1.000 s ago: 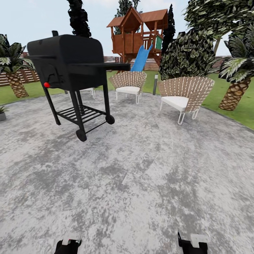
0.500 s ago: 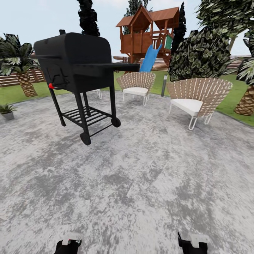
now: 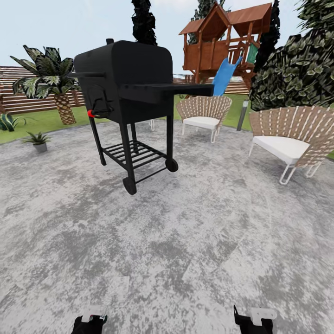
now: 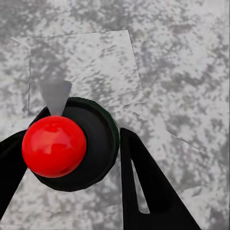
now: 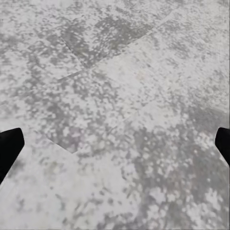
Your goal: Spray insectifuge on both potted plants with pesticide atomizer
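At the far left of the head view, a striped spiky agave (image 3: 8,121) sits on the lawn (image 3: 46,121) before the brown slatted fence (image 3: 28,95). Just right of it, one potted plant (image 3: 38,140), a low green rosette in a small grey pot, stands at the edge of the grey stone patio (image 3: 185,241). Behind it rises a palm (image 3: 52,79). Further right the black grill (image 3: 127,93) stands on the patio on its wheeled frame, a red knob on its left side. Beyond it are two wicker chairs with white cushions, one (image 3: 204,112) near the middle and one (image 3: 292,139) at the right edge, with a grey lamp post (image 3: 242,113) between them. A wooden playhouse with a blue slide (image 3: 225,44) and dark trees (image 3: 297,69) close the background.

At the bottom of the head view the tops of both arms show: the left tool (image 3: 89,320) and the right tool (image 3: 253,320), both low over the patio and well apart.

The left wrist view gives what the head view cannot: the pesticide atomizer (image 4: 72,143), seen end-on as a dark round body with a glossy red ball cap, sits between the black fingers (image 4: 143,187) of the left tool, which is clamped on it above the stone.

In the right wrist view, only the black fingertips (image 5: 9,146) at the two edges show, spread wide apart over bare mottled stone with nothing between them.
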Controlling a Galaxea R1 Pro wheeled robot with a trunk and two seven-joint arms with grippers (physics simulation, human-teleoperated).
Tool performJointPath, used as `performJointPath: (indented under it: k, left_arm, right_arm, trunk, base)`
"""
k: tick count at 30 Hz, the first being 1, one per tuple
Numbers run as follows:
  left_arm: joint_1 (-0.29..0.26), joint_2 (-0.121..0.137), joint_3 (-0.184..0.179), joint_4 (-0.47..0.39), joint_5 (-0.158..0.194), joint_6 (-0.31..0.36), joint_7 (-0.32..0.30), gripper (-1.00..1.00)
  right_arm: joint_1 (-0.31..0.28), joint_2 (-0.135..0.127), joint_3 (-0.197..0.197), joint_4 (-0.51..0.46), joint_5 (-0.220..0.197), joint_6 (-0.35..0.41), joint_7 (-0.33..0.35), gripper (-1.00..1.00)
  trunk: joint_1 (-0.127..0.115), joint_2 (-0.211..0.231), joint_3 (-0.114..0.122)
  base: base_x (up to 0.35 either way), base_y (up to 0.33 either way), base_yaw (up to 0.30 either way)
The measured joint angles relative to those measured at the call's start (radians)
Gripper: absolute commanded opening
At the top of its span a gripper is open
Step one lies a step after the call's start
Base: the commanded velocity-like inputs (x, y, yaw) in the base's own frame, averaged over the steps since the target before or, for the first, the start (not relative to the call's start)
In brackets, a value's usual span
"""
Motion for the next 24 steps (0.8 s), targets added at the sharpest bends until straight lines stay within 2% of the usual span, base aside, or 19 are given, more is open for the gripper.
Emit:
performJointPath:
  k: [16,24]
  left_arm:
    - [0.0,0.0,0.0,0.001,0.0,0.0,0.0,-1.0]
    - [0.0,0.0,0.0,0.001,0.0,0.0,0.0,-1.0]
  right_arm:
    - [0.0,0.0,0.0,0.0,0.0,0.0,0.0,1.0]
    - [0.0,0.0,-0.001,0.0,0.0,0.0,0.0,1.0]
  trunk:
    - [0.0,0.0,0.0]
    - [0.001,0.0,0.0]
  base:
    - [0.337,-0.001,0.277]
    - [0.051,-0.004,0.277]
